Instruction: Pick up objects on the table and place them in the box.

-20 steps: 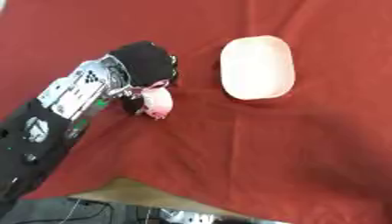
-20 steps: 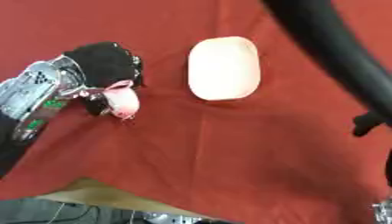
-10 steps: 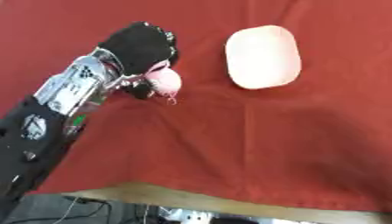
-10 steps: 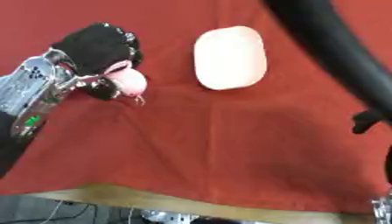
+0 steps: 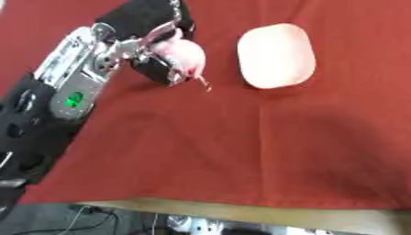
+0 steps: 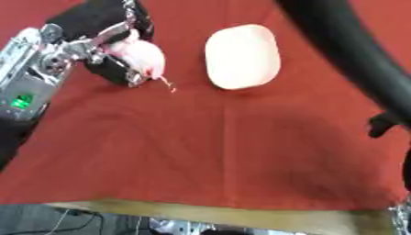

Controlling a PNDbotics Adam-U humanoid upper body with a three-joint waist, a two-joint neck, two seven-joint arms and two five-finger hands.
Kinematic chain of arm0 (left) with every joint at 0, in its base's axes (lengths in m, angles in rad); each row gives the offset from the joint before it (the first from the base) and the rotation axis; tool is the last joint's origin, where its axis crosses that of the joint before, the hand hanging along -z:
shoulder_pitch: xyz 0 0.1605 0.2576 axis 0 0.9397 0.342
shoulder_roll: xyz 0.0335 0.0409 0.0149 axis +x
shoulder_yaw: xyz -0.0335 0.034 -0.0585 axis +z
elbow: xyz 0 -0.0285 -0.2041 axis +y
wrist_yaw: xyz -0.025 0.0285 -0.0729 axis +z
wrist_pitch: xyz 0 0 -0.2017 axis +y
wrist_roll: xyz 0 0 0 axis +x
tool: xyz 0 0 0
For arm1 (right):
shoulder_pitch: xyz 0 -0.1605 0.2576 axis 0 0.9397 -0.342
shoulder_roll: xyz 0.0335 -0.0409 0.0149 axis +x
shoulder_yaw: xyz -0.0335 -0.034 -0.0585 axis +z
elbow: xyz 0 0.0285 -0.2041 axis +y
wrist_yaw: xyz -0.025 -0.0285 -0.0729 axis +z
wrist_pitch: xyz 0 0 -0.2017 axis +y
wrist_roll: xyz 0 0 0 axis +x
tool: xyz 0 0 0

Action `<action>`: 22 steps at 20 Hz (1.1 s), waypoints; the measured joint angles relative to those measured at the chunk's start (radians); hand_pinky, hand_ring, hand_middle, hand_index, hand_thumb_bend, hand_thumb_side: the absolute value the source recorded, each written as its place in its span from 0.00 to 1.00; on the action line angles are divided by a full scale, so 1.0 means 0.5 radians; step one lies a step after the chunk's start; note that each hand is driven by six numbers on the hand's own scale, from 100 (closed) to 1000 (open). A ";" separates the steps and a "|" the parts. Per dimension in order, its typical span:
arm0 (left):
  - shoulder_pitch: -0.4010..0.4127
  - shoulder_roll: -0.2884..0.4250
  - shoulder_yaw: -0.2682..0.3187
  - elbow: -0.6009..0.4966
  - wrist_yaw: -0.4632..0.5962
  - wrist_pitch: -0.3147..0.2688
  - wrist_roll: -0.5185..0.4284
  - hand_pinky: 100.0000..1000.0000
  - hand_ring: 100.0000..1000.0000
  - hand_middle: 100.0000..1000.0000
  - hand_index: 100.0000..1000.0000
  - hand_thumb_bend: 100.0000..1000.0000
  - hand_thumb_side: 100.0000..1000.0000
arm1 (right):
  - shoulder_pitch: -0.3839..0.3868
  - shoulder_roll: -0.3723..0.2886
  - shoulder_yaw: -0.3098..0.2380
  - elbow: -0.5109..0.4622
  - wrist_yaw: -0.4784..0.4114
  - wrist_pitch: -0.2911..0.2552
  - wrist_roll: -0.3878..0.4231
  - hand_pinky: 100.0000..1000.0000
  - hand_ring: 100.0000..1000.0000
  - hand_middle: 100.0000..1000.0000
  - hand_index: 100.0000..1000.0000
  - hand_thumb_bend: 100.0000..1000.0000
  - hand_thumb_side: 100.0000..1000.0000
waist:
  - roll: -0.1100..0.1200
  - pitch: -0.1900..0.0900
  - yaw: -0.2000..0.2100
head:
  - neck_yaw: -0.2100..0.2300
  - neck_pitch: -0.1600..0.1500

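Note:
My left hand [image 5: 148, 32] is curled round a small pale pink soft thing [image 5: 183, 56] and holds it above the red cloth, with a thin tag or string hanging from it. To its right lies a white rounded squarish box [image 5: 278, 55], a short gap away from the pink thing. My left forearm [image 5: 68, 92] runs down to the lower left corner. Of my right arm [image 6: 353, 59] the black upper part crosses the right eye view at the upper right; its hand is partly in sight at the right edge.
A red cloth [image 5: 241, 151] covers the table. The table's wooden front edge [image 5: 241, 213] runs along the bottom, with cables and floor below it.
My left hand has lifted the pink thing off the cloth and carried it up and to the right, closer to the white box. The camera has also shifted.

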 measured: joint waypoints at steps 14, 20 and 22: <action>-0.411 -0.242 0.002 0.267 -0.018 0.003 0.061 0.00 0.21 0.21 0.34 0.00 0.02 | -0.004 -0.029 0.001 0.000 -0.086 0.029 0.018 0.26 0.47 0.82 0.88 0.02 0.74 | 0.027 -0.048 -0.068 | -0.001 -0.003; -0.519 -0.394 -0.057 0.439 -0.116 -0.056 0.053 0.00 0.23 0.22 0.35 0.00 0.03 | -0.033 -0.045 0.014 0.000 -0.129 0.032 0.052 0.26 0.47 0.82 0.88 0.02 0.73 | 0.051 -0.049 -0.133 | 0.003 -0.022; -0.540 -0.435 -0.071 0.486 -0.136 -0.073 0.052 0.00 0.24 0.23 0.35 0.00 0.04 | -0.042 -0.045 0.020 0.000 -0.144 0.035 0.064 0.26 0.47 0.82 0.88 0.02 0.73 | 0.056 -0.048 -0.153 | 0.007 -0.025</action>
